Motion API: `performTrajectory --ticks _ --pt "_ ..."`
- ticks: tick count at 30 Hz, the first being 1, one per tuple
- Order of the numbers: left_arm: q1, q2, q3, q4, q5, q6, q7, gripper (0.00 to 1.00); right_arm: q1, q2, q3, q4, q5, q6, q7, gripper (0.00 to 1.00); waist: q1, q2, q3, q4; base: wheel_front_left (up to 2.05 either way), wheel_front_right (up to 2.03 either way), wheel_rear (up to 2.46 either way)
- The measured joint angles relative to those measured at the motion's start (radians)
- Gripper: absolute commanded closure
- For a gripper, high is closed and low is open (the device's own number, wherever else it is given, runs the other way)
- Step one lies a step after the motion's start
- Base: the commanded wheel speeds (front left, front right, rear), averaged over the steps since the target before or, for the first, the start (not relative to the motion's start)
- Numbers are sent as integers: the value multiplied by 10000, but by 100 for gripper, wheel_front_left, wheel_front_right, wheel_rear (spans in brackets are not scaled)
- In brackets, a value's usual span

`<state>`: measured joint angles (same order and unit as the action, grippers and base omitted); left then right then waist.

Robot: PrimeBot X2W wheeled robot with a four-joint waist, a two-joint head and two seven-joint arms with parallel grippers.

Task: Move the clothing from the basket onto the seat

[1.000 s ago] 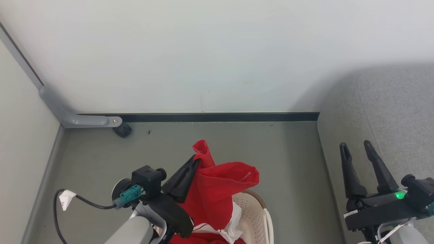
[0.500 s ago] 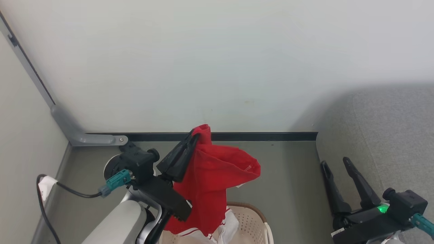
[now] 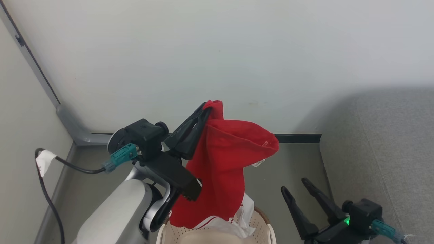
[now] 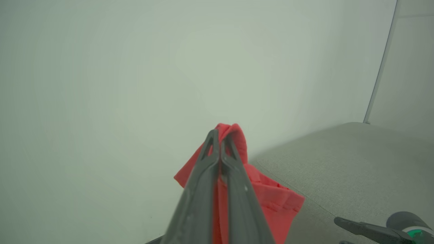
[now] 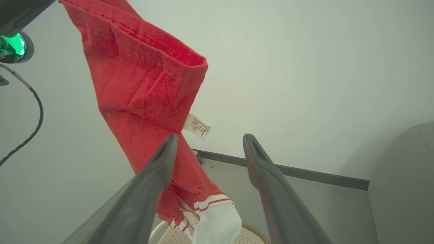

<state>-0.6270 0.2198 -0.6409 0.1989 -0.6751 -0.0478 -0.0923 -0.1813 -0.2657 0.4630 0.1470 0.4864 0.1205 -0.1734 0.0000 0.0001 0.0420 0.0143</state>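
Note:
My left gripper (image 3: 206,109) is shut on the top fold of a red garment (image 3: 227,162), which hangs down with its white-striped hem (image 5: 212,206) just above the cream basket (image 3: 261,228). In the left wrist view the closed gripper (image 4: 219,134) pinches the red garment (image 4: 264,196). The garment (image 5: 145,84) hangs to the left of my right gripper (image 5: 208,140), which is open and holds nothing. That right gripper (image 3: 294,184) stands low at the right of the head view, between the basket and the grey seat (image 3: 383,145).
A pale wall (image 3: 217,51) rises close behind, with a dark baseboard (image 3: 298,138) along the grey floor (image 3: 291,162). A grey bracket (image 3: 73,130) and a side panel stand at the left. A black cable (image 3: 51,196) loops from my left wrist.
My left gripper has lifted the red garment higher, out of the basket. The head view has shifted, and my right gripper now sits lower and further left in it.

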Motion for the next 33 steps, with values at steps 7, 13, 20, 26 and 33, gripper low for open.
performTrajectory --ticks 7,13,20,26,33 --pt "-451 -443 -270 -159 -88 36 433 100 -518 203 945 600 -136 29 416 0 0 0 87 253 0 0 0" --pt "-701 -723 -504 -144 -90 27 746 100 -1486 288 1845 1402 -144 29 686 0 0 0 146 558 0 0 0" --pt "-995 -1114 -731 -151 -123 -54 986 100 -2065 324 2293 2554 199 29 905 0 0 0 157 924 0 0 0" --pt "-1090 -1198 -794 -176 -182 -52 1127 100 -2444 443 2717 3239 683 29 932 0 0 0 155 1242 0 0 0" --pt "-1088 -1273 -966 -272 -194 -52 1275 100 -3246 836 3191 4040 963 31 894 0 1 0 152 1523 0 0 0"
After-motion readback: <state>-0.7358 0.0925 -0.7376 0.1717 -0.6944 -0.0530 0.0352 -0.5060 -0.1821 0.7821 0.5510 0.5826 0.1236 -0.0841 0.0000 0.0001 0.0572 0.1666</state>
